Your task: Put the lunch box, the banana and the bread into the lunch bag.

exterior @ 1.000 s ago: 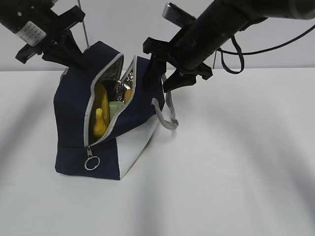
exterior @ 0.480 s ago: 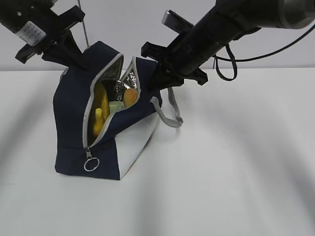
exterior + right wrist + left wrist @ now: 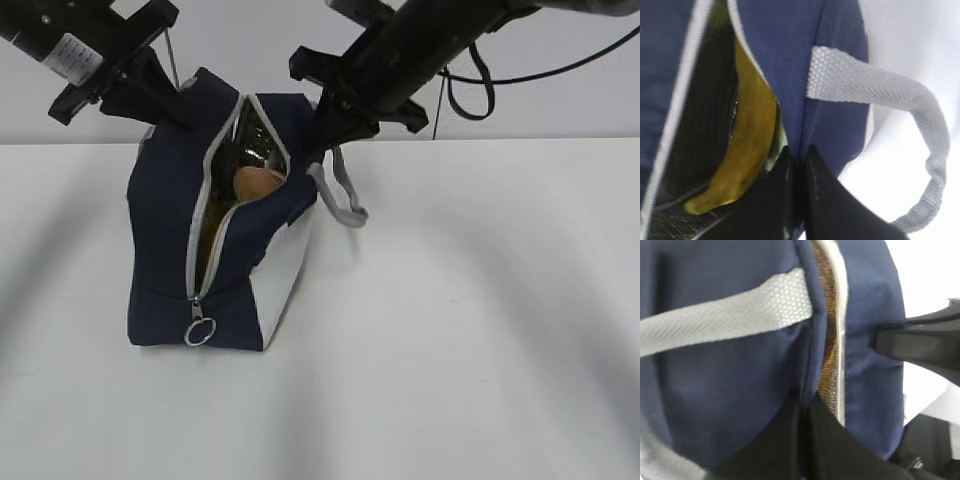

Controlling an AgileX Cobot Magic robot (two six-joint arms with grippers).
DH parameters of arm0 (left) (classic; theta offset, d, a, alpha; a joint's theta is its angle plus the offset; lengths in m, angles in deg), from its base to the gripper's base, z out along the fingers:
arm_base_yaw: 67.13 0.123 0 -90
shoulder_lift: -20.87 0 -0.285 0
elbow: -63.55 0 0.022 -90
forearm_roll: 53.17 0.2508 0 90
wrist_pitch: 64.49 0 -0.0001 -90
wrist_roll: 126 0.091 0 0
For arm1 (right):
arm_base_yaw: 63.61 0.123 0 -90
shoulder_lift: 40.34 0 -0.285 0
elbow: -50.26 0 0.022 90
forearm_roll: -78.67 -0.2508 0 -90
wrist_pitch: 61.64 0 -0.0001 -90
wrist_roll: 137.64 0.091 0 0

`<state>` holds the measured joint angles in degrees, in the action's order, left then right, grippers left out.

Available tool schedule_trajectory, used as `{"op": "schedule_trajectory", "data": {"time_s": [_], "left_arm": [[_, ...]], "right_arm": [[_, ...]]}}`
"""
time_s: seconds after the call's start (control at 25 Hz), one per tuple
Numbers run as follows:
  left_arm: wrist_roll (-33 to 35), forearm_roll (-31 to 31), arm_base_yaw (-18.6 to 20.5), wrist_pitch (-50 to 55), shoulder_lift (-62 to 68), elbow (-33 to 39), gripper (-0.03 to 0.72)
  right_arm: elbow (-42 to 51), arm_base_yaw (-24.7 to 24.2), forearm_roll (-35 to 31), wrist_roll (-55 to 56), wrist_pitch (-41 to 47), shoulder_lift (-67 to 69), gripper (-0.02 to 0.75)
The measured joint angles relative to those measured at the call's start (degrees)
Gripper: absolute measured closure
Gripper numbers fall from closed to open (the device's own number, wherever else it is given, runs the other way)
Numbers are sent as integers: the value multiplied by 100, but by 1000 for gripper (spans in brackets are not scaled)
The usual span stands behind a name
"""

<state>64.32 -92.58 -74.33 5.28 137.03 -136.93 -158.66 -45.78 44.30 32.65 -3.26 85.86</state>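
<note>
While the bag stands on the table with its zipper gaping, only a slice of the inside shows: the bread up near the opening and, in the right wrist view, the banana against the dark lining, the lunch box mostly hidden. Both grippers are closed, pinching bag fabric: the left gripper at the left edge of the opening, the right gripper at the right; their tips are largely buried in cloth.

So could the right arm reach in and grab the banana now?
Probably not right away. The right gripper is shut on the lunch bag edge, so it isn't free. The banana lies just inside the open zipper gap, close by, so letting go first might work.
</note>
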Motion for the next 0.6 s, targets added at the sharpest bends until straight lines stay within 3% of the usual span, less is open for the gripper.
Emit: {"op": "schedule_trajectory", "data": {"time_s": [0.32, 0.6], "left_arm": [[77, -619, -341, -729, 13, 0, 691], [77, -966, -616, -1172, 224, 0, 691]], "right_arm": [[-853, -144, 852, 265, 630, -204, 745], [-974, -156, 1654, 453, 854, -192, 745]]}}
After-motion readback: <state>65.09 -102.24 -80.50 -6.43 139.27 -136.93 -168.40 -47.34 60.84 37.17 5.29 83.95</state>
